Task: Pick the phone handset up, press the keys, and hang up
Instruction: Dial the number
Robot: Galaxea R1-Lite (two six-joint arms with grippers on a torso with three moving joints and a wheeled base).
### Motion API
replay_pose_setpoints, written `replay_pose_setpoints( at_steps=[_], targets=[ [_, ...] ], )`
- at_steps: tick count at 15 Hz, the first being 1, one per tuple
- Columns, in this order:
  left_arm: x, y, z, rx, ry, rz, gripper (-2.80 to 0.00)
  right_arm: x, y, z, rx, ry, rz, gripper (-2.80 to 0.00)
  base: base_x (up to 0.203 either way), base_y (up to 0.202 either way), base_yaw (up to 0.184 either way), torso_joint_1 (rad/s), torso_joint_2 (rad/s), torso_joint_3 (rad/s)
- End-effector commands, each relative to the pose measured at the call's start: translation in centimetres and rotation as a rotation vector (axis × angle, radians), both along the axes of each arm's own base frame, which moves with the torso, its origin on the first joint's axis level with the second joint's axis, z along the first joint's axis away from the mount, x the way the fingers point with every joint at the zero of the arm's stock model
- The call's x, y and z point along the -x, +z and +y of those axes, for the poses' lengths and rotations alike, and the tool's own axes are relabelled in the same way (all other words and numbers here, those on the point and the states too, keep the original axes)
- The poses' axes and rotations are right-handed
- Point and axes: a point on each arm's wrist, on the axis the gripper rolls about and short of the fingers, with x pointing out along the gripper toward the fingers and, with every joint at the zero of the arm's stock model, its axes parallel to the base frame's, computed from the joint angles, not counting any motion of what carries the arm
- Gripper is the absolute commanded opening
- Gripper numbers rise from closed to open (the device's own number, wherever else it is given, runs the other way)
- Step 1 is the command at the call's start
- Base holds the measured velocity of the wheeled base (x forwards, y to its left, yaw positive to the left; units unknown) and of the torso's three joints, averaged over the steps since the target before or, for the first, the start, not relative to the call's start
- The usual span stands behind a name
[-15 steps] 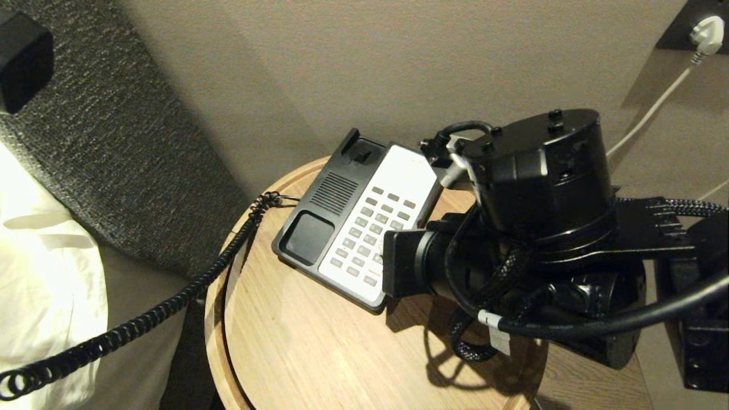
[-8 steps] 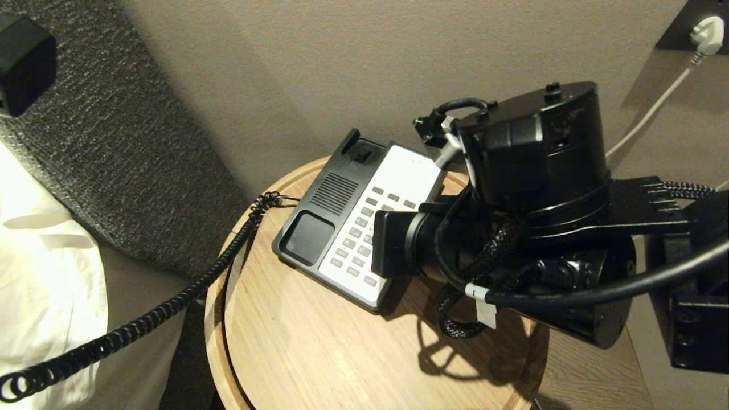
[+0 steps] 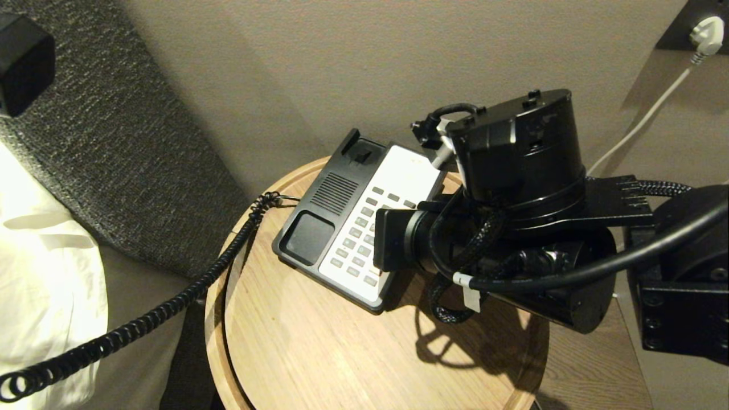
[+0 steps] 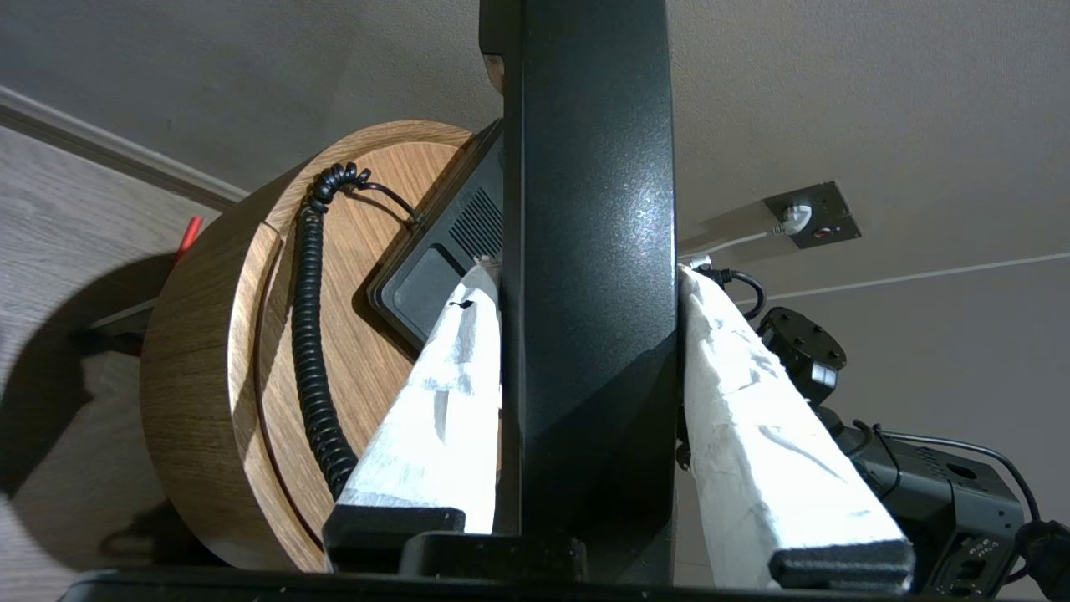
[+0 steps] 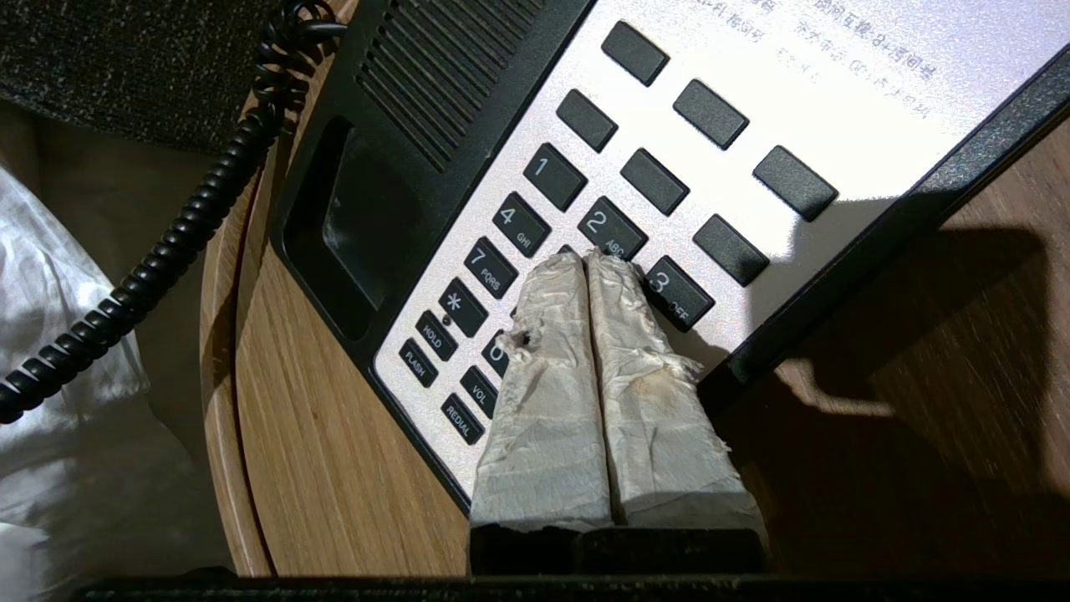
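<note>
Left tool (image 4: 589, 276) is clamped on the handset (image 4: 589, 251), one wrapped finger (image 4: 443, 401) on each flank of the shaft, roughly half open with the handset filling the gap. The handset stands up out of this tool, off the base (image 3: 319, 228) and well apart from its empty cradle. This arm is outside the head view.

Right tool (image 5: 585, 259) has its wrapped fingers pressed together with nothing between them. The tips are down on the keypad (image 5: 602, 217), beside key 2 and key 3, about where key 5 would be. Whether the key is actually depressed cannot be told.

Handset handling, judged: rigid glossy plastic, light, and likely slippery, so the wrapped fingers help with friction. The mid-shaft grip looks balanced. Best to keep hold there for hang-up, since the ends must seat in the cradle. The cord (image 3: 171, 307) is springy and will tug sideways. It runs off the worktop (image 3: 319, 353) edge towards the left tool, so any pull comes from the base side.

Look: long slim black body, flat-sided between the fingers, with a speckled sheen. Its rounded ends are mostly out of frame. The cord is black and tightly coiled.

Stage, judged: pickup done, key pressing in hand, hang-up left. The risk is the right tool catching two keys at once, since the joined tips look wider than one key.
</note>
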Motion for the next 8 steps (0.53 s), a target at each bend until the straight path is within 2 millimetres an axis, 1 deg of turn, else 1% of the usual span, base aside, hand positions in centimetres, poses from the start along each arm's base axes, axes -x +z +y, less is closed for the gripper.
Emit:
replay_pose_setpoints(
  at_steps=[1, 8],
  targets=[
    [-0.01, -0.01, 0.00, 0.003, 0.001, 0.004, -2.80, -0.06, -0.07, 0.04, 0.000, -0.003, 0.002, -2.80, 0.000, 0.000, 0.000, 0.000, 0.00, 0.000],
    [0.02, 0.02, 0.02, 0.004, 0.001, 0.002, -2.80, -0.24, -0.59, 0.32, 0.012, -0.003, 0.010, -2.80, 0.000, 0.000, 0.000, 0.000, 0.00, 0.000]
  ],
)
